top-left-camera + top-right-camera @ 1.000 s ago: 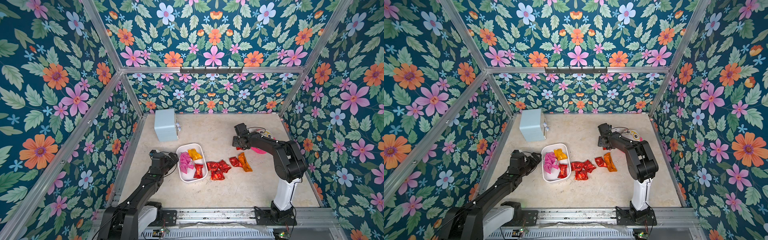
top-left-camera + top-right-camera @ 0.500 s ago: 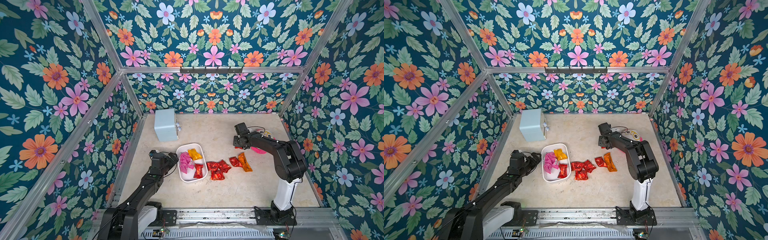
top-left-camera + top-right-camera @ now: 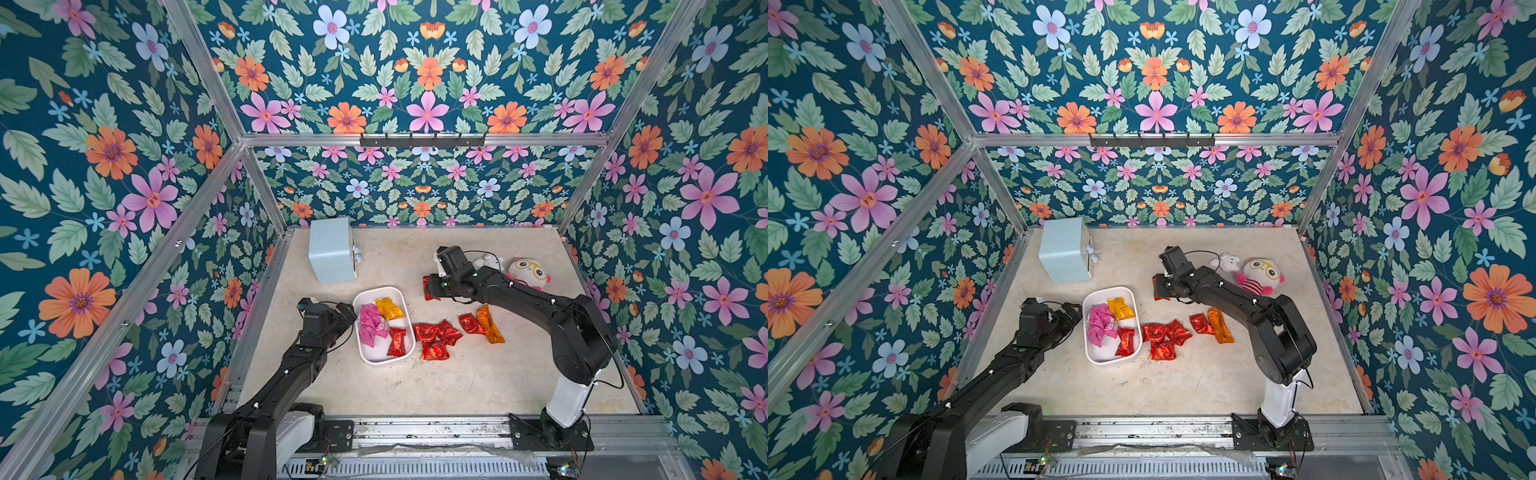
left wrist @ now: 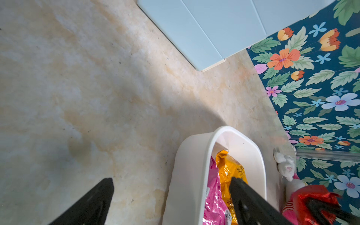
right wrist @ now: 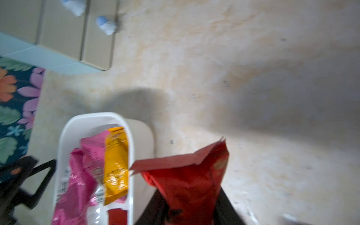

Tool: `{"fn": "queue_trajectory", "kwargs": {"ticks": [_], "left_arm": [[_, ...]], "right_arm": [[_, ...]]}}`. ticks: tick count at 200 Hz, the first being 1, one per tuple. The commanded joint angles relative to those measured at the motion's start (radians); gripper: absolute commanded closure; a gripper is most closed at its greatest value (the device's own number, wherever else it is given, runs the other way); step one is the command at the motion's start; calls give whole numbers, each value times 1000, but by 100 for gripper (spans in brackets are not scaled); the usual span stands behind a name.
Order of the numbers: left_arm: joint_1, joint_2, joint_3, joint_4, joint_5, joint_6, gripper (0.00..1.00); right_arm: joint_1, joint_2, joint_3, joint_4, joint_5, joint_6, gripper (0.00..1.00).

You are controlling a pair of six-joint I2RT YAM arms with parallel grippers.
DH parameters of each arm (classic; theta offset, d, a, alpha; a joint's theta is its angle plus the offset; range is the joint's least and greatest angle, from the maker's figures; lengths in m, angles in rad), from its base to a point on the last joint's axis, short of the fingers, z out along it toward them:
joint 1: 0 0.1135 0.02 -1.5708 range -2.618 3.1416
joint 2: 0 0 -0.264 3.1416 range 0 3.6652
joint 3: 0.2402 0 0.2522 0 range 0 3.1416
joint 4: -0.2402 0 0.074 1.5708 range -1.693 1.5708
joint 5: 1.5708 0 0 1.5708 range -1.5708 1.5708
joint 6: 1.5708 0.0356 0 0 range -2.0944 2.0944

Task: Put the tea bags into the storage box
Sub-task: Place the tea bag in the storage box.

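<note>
The white storage box (image 3: 384,361) lies left of the table's middle, with pink (image 3: 371,324), orange-yellow (image 3: 388,308) and red (image 3: 397,341) tea bags inside. To its right on the table lie a cluster of red tea bags (image 3: 436,338), one more red one (image 3: 469,323) and an orange one (image 3: 490,325). My right gripper (image 3: 430,289) hangs beyond them, shut on a red tea bag (image 5: 187,175). My left gripper (image 4: 171,180) stands open astride the box's left wall (image 4: 187,175), one finger (image 4: 247,198) over the bags.
A pale blue drawer box (image 3: 332,249) stands at the back left. A pink plush doll (image 3: 528,272) and a small white plush (image 3: 490,262) lie at the back right behind my right arm. Flowered walls enclose the table on three sides.
My right gripper has shut on the red tea bag and then moved left toward the storage box with it. The left arm has stayed put.
</note>
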State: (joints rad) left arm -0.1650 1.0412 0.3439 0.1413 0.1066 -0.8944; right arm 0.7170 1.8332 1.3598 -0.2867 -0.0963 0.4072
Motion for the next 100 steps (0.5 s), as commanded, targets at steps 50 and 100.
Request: {"fn": "queue_trajectory", "kwargs": {"ticks": [50, 100], "left_arm": [[-1, -22, -1, -10, -10, -3, 1], [-1, -41, -7, -23, -12, -1, 1]], "right_arm": [[175, 176, 203, 33, -111, 54, 66], [191, 316, 341, -16, -138, 39, 65]]}}
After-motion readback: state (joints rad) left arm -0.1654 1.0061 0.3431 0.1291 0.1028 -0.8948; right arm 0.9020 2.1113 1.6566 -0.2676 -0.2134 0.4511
